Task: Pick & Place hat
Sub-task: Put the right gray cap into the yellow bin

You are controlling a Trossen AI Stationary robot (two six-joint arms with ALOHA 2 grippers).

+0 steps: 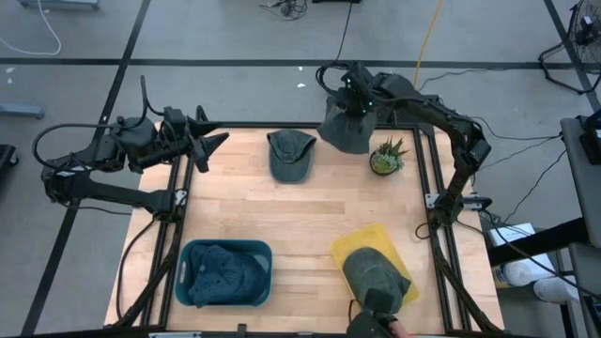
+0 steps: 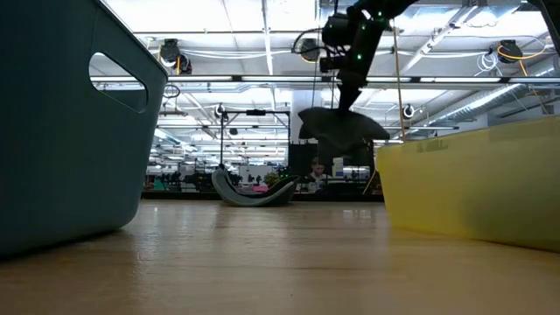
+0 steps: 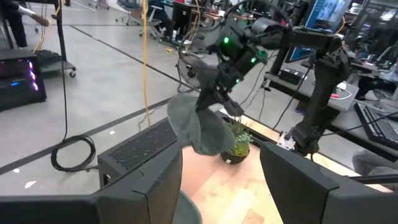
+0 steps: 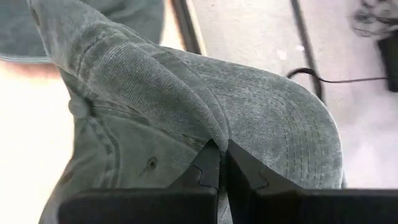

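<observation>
Even overhead light falls on the table [image 1: 300, 235], with soft, short shadows. In the low view, bright ceiling strips [image 2: 262, 17] glare and near bins [image 2: 70, 131] look blurred. The right wrist view seems slightly soft up close; the cap [image 4: 186, 112] fills it.

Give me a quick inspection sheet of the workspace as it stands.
Surface: wooden table, bare in the middle.
Job's things: one cap hanging lifted at the far edge; second cap lying on the table; third cap in the yellow bin; blue bin holding dark cloth.
Clutter: potted plant.
Hands: right hand shut on the lifted cap; left hand open, off the table's left corner.
Cables: yellow cable hanging from above.
Surroundings: workshop.
</observation>
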